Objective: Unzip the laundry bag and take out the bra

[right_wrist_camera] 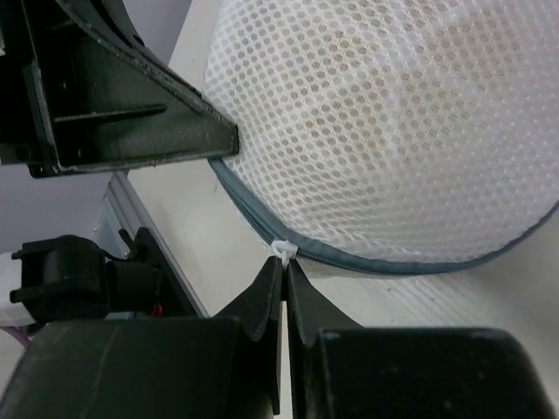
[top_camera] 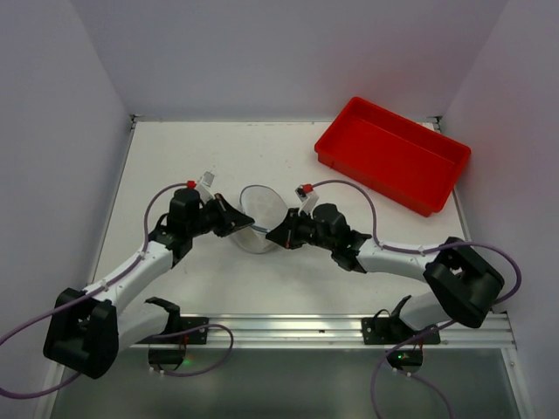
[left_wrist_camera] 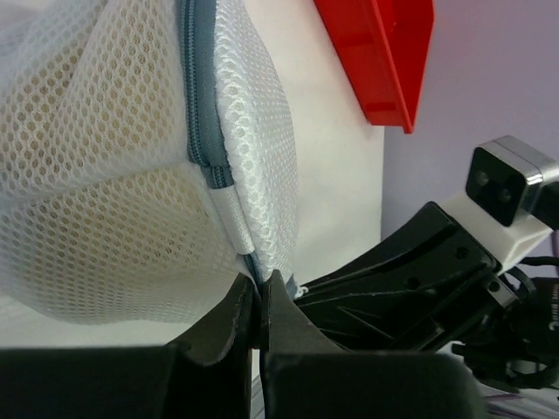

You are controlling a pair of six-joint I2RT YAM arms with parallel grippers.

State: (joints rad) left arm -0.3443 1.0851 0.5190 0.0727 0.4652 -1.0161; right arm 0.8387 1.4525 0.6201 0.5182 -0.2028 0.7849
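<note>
The laundry bag (top_camera: 258, 212), a round drum of white mesh with a grey rim zipper (left_wrist_camera: 197, 105), stands on edge mid-table between both arms. My left gripper (top_camera: 239, 224) is at its left side, shut on the rim seam (left_wrist_camera: 260, 281) just below the zipper's end. At the bag's right side my right gripper (top_camera: 276, 234) is shut on the small white zipper pull (right_wrist_camera: 286, 250), which sits on the grey zipper (right_wrist_camera: 393, 260). A pale beige tint shows through the mesh (right_wrist_camera: 393, 113). The bra itself is hidden inside.
A red plastic tray (top_camera: 393, 155) lies at the back right of the white table, its corner also showing in the left wrist view (left_wrist_camera: 384, 61). White walls close the table in on three sides. A metal rail (top_camera: 288, 327) runs along the near edge.
</note>
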